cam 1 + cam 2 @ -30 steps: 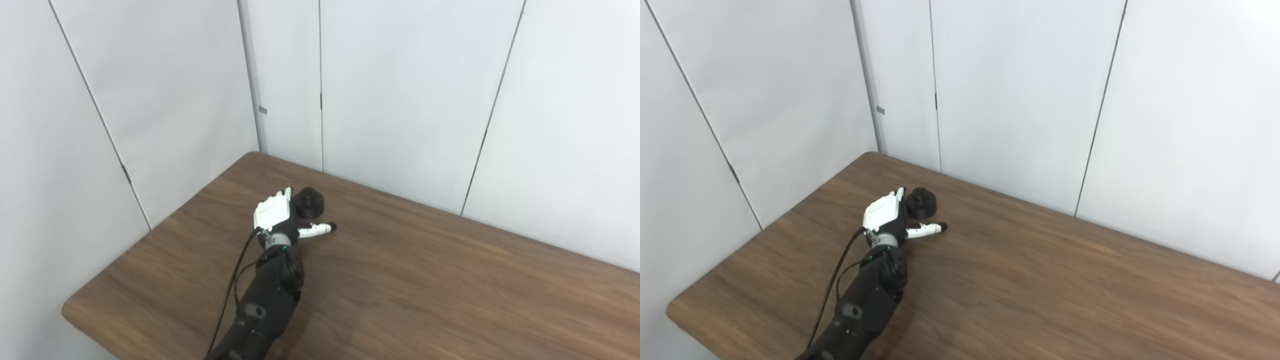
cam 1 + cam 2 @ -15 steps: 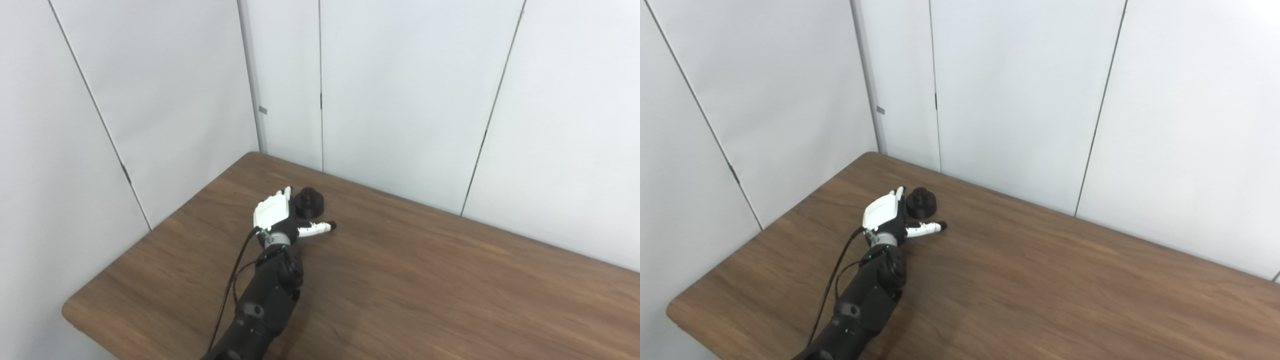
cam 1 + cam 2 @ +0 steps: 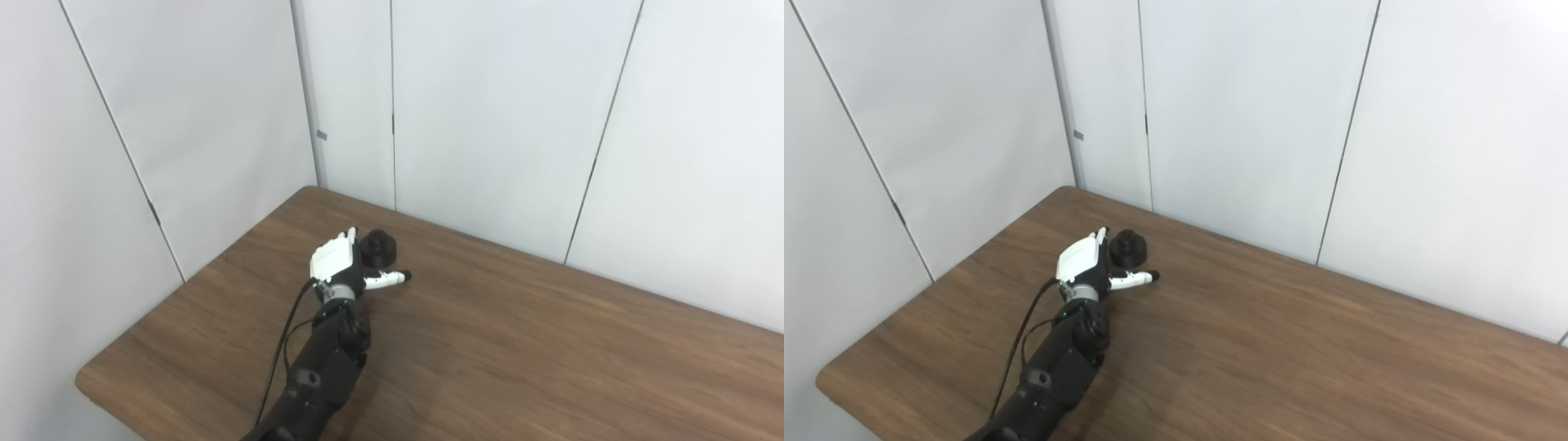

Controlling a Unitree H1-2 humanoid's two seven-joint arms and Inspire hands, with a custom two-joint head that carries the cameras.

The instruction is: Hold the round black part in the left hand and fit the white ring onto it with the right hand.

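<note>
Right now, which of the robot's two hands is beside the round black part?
The left hand, open, beside the round black part on the table; no right hand is visible.

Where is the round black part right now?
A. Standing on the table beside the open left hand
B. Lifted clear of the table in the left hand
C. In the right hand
A: the round black part stands on the table, with the left hand open next to it.

At lower left, a bulky black arm [image 3: 324,367] carries a looping black cable [image 3: 283,349] (with a small green light) to a white-backed left hand [image 3: 343,266].
</note>
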